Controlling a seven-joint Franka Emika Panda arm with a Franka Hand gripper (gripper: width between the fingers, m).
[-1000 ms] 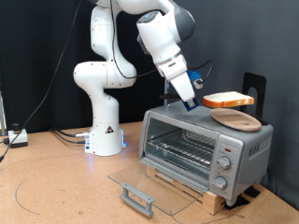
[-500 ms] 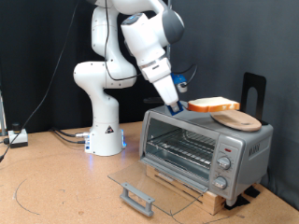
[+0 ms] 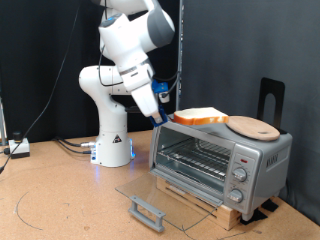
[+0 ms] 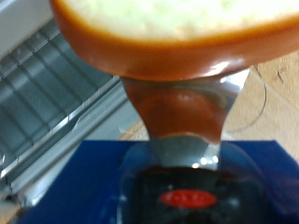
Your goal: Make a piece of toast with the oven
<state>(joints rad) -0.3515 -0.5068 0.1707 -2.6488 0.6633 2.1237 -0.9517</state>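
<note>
Toast [image 3: 201, 117] lying flat on a spatula held by the gripper [image 3: 166, 116], raised just above the top of the oven [image 3: 219, 152] near its edge at the exterior view's left, apart from the round wooden board [image 3: 253, 126] resting on the oven's top. Oven door [image 3: 163, 195] dropped open, wire rack [image 3: 195, 158] bare inside. Small red label [image 4: 185, 199] on the spatula's black handle, lettering too blurred to read.

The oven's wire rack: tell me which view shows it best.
The exterior view. The oven stands whole with its glass door down, the wire rack visible inside. The wrist view shows only some rack bars behind the piece of toast.
</note>
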